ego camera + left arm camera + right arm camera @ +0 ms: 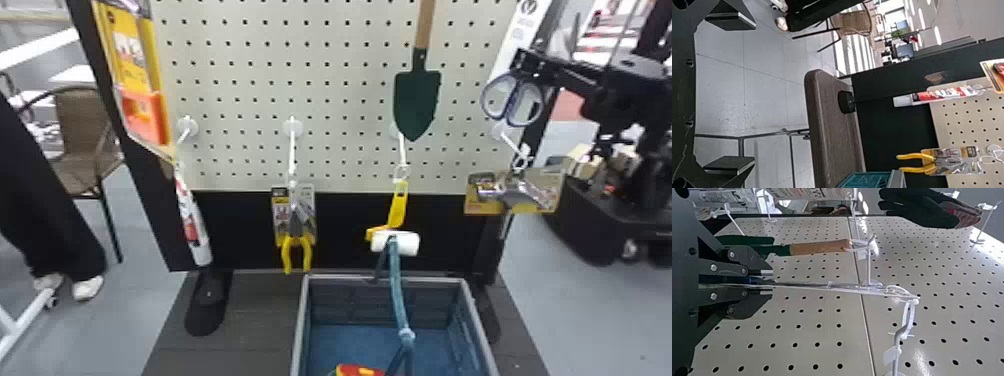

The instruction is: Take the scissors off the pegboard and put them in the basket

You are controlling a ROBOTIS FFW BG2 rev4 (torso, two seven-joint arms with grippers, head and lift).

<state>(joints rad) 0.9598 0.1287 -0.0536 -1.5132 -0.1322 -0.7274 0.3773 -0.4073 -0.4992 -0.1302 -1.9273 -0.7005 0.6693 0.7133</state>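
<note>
The right gripper is clamped on the scissors and their card, before the right side of the pegboard. To their left hangs the green trowel. Below and nearer stands the basket. The left gripper's fingers are spread, apart from the yellow-handled pliers.

Basket, red-yellow item cut off by head view's bottom edge.
</note>
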